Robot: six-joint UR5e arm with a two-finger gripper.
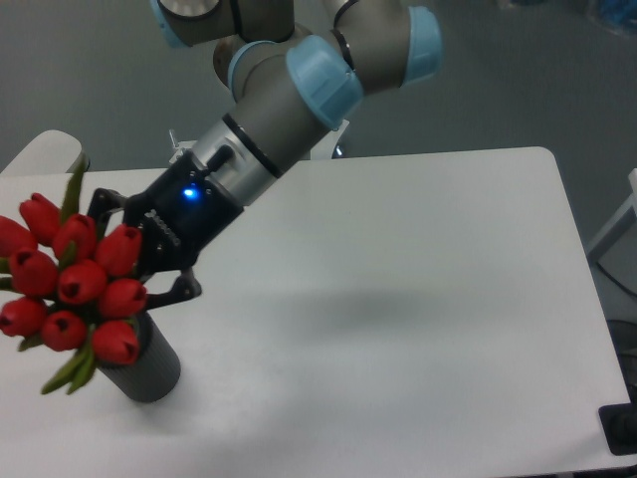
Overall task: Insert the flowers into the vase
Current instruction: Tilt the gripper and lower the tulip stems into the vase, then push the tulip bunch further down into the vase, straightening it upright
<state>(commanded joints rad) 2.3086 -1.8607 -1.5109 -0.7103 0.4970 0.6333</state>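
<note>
Flowers (pixel 70 289), red tulip buds, green leaves, claw (pixel 139 269) clamped on stems, above vase (pixel 147 363)

White table (pixel 428 329) filling most of view, rounded far-right corner showing. Soft grey shadow lying across tabletop near middle. Grey-green floor (pixel 518 80) stretching behind table, evenly lit. Pale rounded furniture edge (pixel 40 151) peeking in at far left. Dark object (pixel 619 430) sitting at lower right frame edge, too cropped to identify. Light-coloured frame piece (pixel 617 224) showing at right edge.
</note>
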